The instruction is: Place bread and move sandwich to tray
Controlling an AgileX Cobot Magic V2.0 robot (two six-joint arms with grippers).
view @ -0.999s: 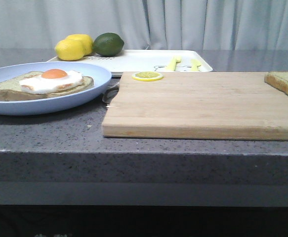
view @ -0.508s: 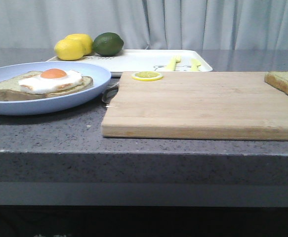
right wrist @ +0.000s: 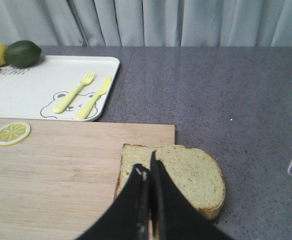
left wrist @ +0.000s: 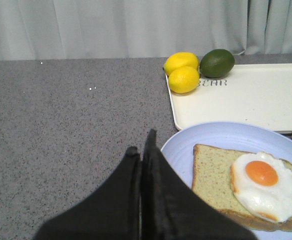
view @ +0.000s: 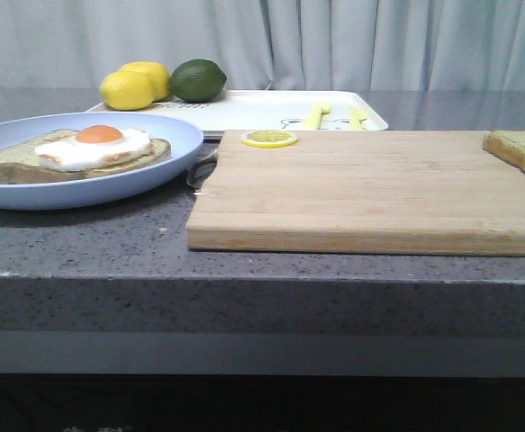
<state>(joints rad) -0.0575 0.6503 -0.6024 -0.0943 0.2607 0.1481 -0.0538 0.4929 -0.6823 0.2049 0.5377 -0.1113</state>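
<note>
The bread [view: 523, 148] lies on the right end of the wooden cutting board [view: 361, 189], partly over its edge. My right gripper [right wrist: 146, 162] hovers shut over the near side of the bread [right wrist: 191, 172], with nothing between its fingers. The sandwich [view: 100, 148] is a flat slice topped with a fried egg on the light-blue plate [view: 154, 171] at the left. In the left wrist view my left gripper [left wrist: 141, 142] is shut and empty beside the plate [left wrist: 226, 130], left of the sandwich [left wrist: 256, 180]. The white tray [view: 262, 108] sits behind. Neither gripper shows in the front view.
Two lemons [view: 131, 88] and an avocado [view: 197, 80] rest at the tray's left end, and a yellow fork [right wrist: 74, 93] and knife [right wrist: 93, 97] lie on the tray [right wrist: 30, 90]. A lemon slice [view: 269, 139] sits on the board's far left corner.
</note>
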